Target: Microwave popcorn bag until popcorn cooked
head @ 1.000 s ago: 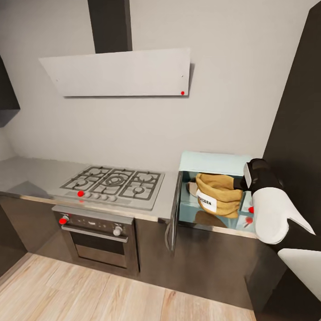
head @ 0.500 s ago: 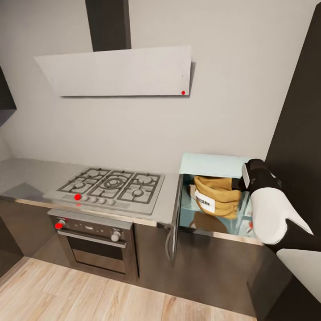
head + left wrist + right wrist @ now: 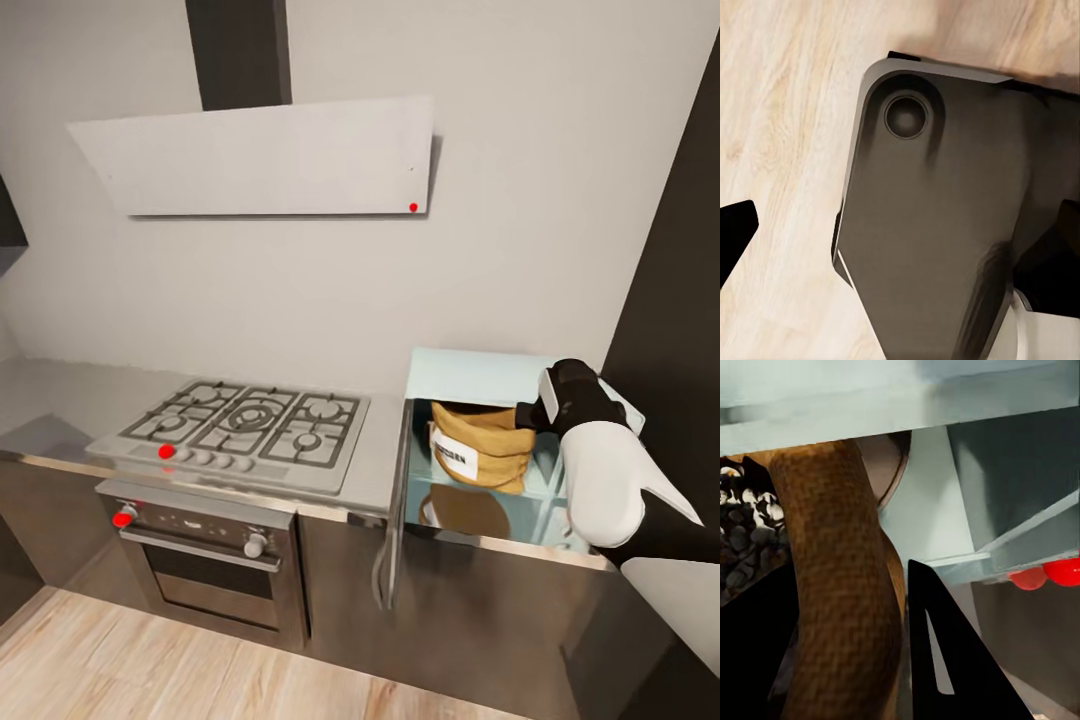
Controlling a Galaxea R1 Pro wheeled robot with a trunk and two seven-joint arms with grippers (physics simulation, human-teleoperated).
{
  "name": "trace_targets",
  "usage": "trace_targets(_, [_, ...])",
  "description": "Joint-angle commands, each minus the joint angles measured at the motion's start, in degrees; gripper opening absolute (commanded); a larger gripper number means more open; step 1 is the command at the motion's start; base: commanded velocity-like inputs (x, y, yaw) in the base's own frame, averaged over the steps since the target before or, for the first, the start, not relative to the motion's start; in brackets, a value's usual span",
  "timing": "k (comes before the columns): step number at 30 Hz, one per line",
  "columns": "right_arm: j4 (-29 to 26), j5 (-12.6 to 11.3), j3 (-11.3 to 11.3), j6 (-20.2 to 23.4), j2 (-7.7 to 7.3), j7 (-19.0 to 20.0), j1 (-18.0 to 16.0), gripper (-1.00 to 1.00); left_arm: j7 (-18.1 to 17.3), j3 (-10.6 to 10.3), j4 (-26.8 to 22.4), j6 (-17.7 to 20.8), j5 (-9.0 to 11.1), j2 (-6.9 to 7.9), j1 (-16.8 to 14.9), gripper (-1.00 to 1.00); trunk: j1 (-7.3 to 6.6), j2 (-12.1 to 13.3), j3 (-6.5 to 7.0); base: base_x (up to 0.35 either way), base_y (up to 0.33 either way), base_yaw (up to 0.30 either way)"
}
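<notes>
The mint-blue microwave [image 3: 480,368] stands on the steel-grey countertop [image 3: 60,395] at the right, with its door [image 3: 392,500] swung open to the left. The tan burlap popcorn bag [image 3: 485,450] sits inside it, its white label facing out. My right gripper [image 3: 530,414] reaches into the cavity from the right and is shut on the bag's rolled rim [image 3: 840,585], with a black finger [image 3: 945,660] beside that rim. Dark and white kernels [image 3: 742,525] show inside the bag. My left gripper [image 3: 900,232] hangs open over the wood floor [image 3: 780,112] and the robot's dark base [image 3: 945,225].
A silver gas hob [image 3: 250,425] sits left of the microwave, above a built-in oven [image 3: 205,555] with a bar handle. A grey hood [image 3: 260,155] hangs over the hob. A tall dark cabinet [image 3: 680,300] stands close on the right of my arm. Two red dots [image 3: 1046,576] show on the microwave's panel.
The head camera has shifted, sliding the whole scene. The right gripper and the bag sit slightly further left and deeper in the microwave, and the label has turned a little.
</notes>
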Motion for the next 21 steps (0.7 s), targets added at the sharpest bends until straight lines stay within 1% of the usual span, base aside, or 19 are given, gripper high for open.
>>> trace_targets(1, [0.0,-0.4,-0.2,0.1,0.04,-0.5,-0.1,-1.00,0.0,0.1,0.0,-0.1,0.2,-0.01,0.0,1.00,0.02,-0.1,-0.08,0.104,0.000,0.000])
trace_targets(7, [0.0,-0.4,-0.2,0.1,-0.25,-0.5,0.5,-1.00,0.0,0.1,0.0,-0.1,0.2,-0.01,0.0,1.00,0.02,-0.1,-0.08,0.052,0.000,0.000])
trace_targets(8, [0.0,-1.0,-0.1,0.1,0.05,-0.5,0.5,-1.00,-0.3,0.1,0.0,-0.2,0.2,0.04,0.0,1.00,0.01,0.0,-0.06,0.000,0.000,0.000])
trace_targets(9, [-0.1,-0.7,-0.1,0.1,0.23,-0.5,0.5,-1.00,-0.2,0.1,0.0,-0.2,0.2,0.01,0.0,1.00,0.01,0.0,-0.06,0.000,0.000,0.000])
trace_targets(13, [-0.2,-0.7,-0.2,0.1,0.30,-0.6,0.5,-1.00,-0.1,0.1,0.0,-0.2,0.2,0.00,0.0,1.00,0.01,0.0,-0.06,0.000,0.000,0.000])
trace_targets(19, [0.0,-0.9,-0.2,0.1,-0.01,-0.4,0.5,-1.00,0.0,0.1,0.0,-0.2,0.2,0.03,0.0,1.00,0.01,0.0,-0.06,0.003,0.000,0.000])
trace_targets(21, [0.1,-0.9,-0.2,0.1,-0.03,-0.4,0.5,-1.00,0.0,0.1,0.0,-0.2,0.2,0.07,0.0,1.00,0.01,0.0,-0.06,0.122,0.000,0.000])
